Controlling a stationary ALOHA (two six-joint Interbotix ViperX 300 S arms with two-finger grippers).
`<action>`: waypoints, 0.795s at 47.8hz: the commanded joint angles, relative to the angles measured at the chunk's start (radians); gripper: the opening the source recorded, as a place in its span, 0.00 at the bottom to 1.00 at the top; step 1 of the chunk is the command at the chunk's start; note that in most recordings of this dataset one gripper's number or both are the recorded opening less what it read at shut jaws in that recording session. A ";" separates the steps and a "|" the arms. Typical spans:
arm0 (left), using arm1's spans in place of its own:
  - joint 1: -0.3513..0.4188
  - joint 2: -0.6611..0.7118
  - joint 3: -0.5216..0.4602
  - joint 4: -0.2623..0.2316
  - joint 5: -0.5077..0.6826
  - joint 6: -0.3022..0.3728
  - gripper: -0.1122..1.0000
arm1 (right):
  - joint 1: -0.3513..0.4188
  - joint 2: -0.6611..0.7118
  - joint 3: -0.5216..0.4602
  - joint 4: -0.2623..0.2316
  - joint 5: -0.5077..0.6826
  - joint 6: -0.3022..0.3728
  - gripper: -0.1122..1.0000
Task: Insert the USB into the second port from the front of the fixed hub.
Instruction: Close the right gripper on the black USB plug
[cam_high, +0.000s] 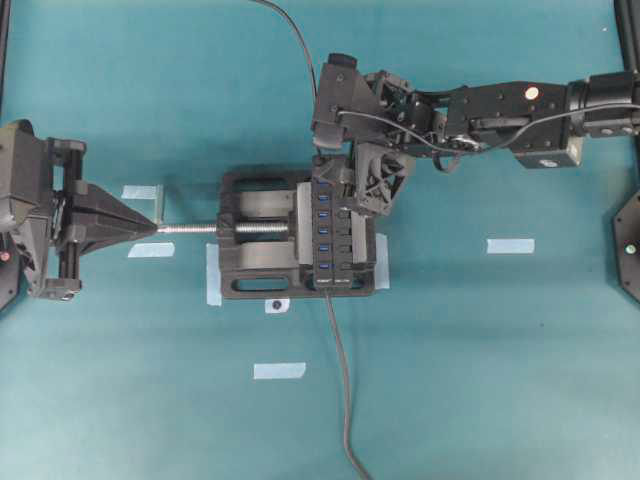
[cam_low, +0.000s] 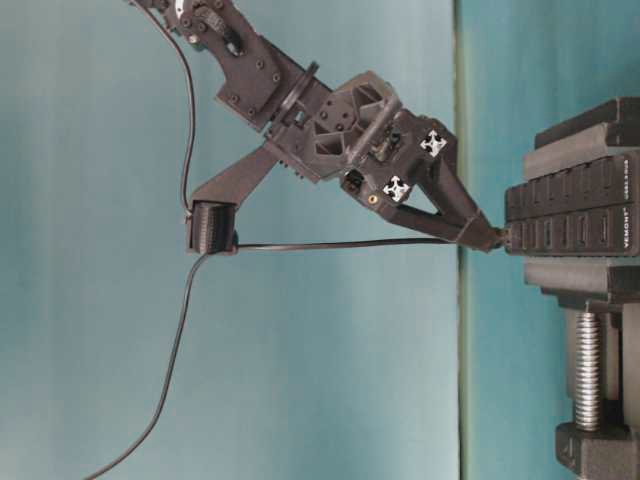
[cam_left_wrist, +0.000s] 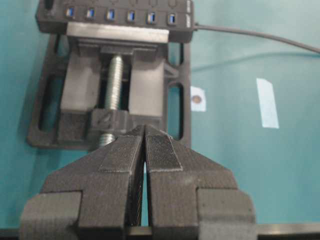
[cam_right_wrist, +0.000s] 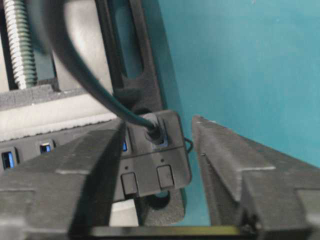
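Looking at this one, the job sits somewhere around the actual plugging-in step, but I can't call it finished.

The hub (cam_high: 326, 240) is clamped in a black vise (cam_high: 255, 215) in the middle of the worktop, with its row of blue slots facing up. The right end effector (cam_right_wrist: 159, 122) is down over the end of the hub nearest the worktop's top edge in the overhead view. Its 2 fingers stand partway apart, 1 on each side of the USB plug (cam_right_wrist: 152, 131), with a visible gap on the right side. So it's straddling the plug, not squeezing it, as far as I can see.

The plug itself seems to be standing in the very last slot at that end, with its thin cable (cam_low: 330, 243) trailing off away from the hub. The next blue slot (cam_right_wrist: 124, 146) along is bare and half hidden behind the left finger.

My read is that if that end counts as the front, the plug is 1 slot off from the target. It would then need gripping, pulling out and shifting over by 1. If the other end is the front, it's further off. Either way the second port doesn't look filled yet. How deep the plug sits, I can't tell.

The left end effector (cam_left_wrist: 145, 145) is parked near the worktop's left edge, pads pressed together, holding nothing, pointing at the vise screw.
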 joint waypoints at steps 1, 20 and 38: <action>0.002 0.000 -0.020 0.002 -0.005 -0.002 0.10 | 0.005 -0.014 -0.014 -0.002 -0.009 -0.003 0.54; 0.002 0.002 -0.020 0.002 -0.005 -0.023 0.10 | 0.015 -0.015 -0.014 0.000 -0.003 0.000 0.19; 0.000 0.002 -0.021 0.002 -0.005 -0.023 0.10 | 0.018 -0.023 -0.014 -0.002 -0.005 0.002 0.16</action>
